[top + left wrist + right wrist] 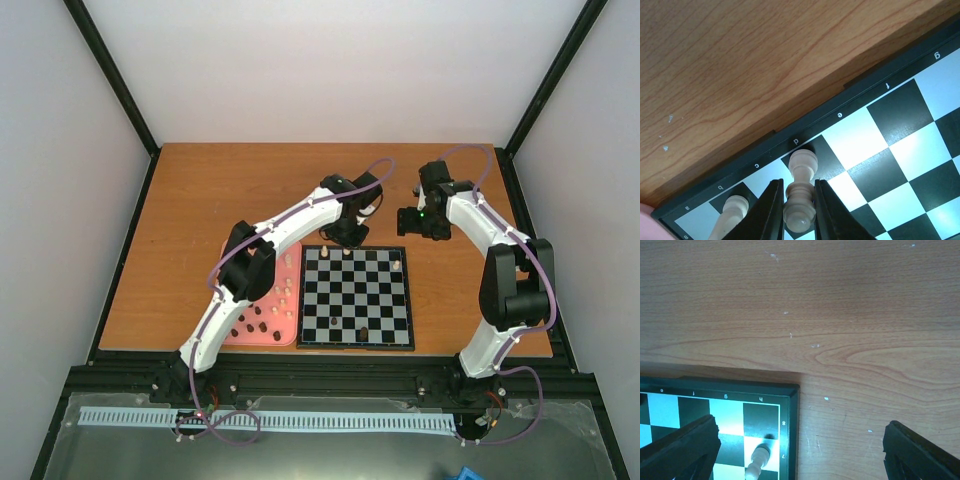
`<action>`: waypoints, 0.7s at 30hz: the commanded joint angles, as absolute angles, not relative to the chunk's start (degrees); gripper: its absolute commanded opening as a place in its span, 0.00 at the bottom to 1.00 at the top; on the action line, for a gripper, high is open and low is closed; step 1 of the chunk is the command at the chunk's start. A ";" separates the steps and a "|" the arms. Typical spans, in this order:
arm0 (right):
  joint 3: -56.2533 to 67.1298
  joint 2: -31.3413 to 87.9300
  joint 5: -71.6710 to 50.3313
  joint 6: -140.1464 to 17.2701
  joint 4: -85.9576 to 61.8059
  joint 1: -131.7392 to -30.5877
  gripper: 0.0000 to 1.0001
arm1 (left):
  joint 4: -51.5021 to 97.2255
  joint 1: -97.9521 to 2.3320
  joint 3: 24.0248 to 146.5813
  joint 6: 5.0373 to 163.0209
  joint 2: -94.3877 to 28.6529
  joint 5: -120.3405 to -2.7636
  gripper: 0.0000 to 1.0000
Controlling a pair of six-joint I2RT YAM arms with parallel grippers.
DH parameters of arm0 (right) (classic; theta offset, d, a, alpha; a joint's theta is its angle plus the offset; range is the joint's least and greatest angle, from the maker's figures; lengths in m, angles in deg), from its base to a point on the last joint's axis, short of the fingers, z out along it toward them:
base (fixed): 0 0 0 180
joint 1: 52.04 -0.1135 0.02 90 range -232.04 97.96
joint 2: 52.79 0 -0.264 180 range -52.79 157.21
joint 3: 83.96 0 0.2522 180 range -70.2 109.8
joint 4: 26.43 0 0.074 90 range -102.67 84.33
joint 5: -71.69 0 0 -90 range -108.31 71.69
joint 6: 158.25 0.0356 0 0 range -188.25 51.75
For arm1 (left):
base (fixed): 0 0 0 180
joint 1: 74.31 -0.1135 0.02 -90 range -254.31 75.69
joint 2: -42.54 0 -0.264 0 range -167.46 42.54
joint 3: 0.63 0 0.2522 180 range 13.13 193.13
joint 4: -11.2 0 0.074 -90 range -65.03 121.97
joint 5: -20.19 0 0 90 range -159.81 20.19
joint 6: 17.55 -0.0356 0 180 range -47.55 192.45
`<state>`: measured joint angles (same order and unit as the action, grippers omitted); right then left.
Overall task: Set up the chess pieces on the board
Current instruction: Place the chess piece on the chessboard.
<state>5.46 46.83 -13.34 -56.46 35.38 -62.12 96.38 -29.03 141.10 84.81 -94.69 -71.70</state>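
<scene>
Pink rounded tray (262, 342): touching the board's left edge, it carries unplaced cream and dark brown chess pieces (262, 320), apparently the supply.
Left gripper (798, 187): clenched on a cream peg-like piece (800, 207), its foot at the dark far-row square lettered d, probably for setting down.
Black-and-white checkered board (355, 297): mostly bare, only a few pieces standing.
Right gripper (410, 222): jaws spread and empty, beyond the far right corner, seemingly keeping clear.
Surface: orange-brown wooden table (200, 200).
Room: pale walls (320, 70), black frame posts (110, 75).

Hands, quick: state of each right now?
Left hand: closed on a cream chess piece.
Right hand: open, holding nothing.
</scene>
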 commanded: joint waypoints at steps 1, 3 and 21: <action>4.89 45.25 -13.31 -56.92 35.15 -61.44 0.89 | 96.33 -28.96 141.42 83.75 -95.32 -70.75 0.11; 4.66 45.33 -13.22 -56.93 35.08 -61.36 0.89 | 96.45 -28.96 141.37 83.78 -95.48 -70.64 0.13; 4.55 45.32 -12.40 -57.24 35.13 -61.27 0.90 | 96.03 -28.96 141.72 83.61 -95.51 -70.18 0.30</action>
